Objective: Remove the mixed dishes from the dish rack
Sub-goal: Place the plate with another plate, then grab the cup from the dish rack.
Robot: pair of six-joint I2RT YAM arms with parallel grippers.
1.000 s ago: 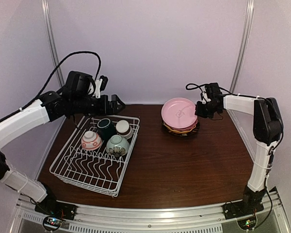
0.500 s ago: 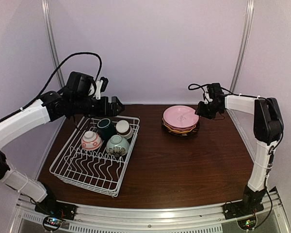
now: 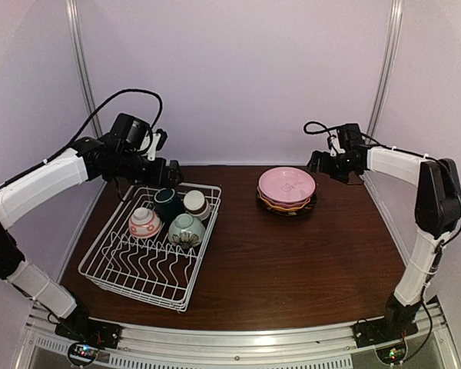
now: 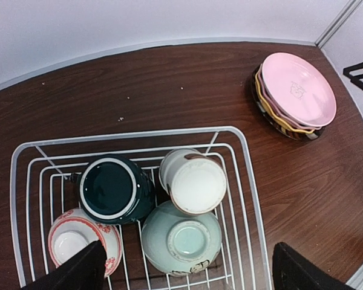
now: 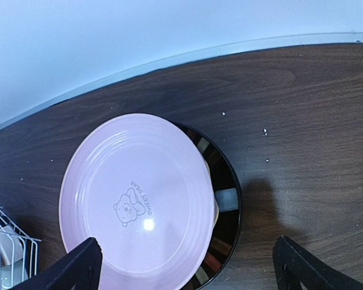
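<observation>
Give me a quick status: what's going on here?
Left gripper, right gripper open, empty. Plates stacked on table; two cups and two bowls in rack. Nothing blocking.

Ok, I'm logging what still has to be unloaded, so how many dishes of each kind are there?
Cups: 2, both in the rack: dark green, beige.
Bowls: 2, both in the rack: red-patterned, pale green.
Plates: 4, stacked on the table, with the pink one on top.
Total: 8 dishes.

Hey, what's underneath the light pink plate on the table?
The light pink plate tops a stack. Below it, only edges show: a yellow scalloped plate and a dark brown plate at the bottom. Their faces and the exact count are covered.
</observation>
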